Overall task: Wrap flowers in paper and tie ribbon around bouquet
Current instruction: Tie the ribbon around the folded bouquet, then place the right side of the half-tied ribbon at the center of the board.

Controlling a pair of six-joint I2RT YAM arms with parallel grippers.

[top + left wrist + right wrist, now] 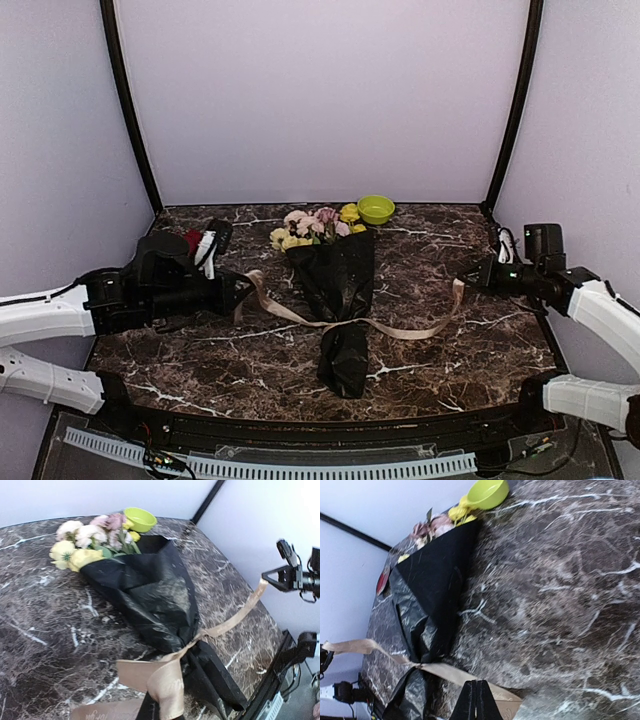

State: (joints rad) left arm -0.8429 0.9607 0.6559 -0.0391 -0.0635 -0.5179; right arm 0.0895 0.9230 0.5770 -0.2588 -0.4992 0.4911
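The bouquet lies in mid table: pink and yellow flowers (315,225) (85,542) (440,524) stick out of a black crinkly paper (340,275) (150,590) (432,580) cone with its narrow end toward me. The beige ribbon (410,331) (235,620) (445,670) cinches the cone's neck and runs out to both sides. My left gripper (245,290) (148,709) is shut on the ribbon's left end, which folds over its tips. My right gripper (468,280) (476,686) is shut on the right end, lifted off the table.
A lime green bowl (376,209) (140,519) (487,494) stands at the back, just right of the flower heads. A red object (203,243) lies at the back left behind my left arm. Pale walls enclose the dark marbled table (470,350).
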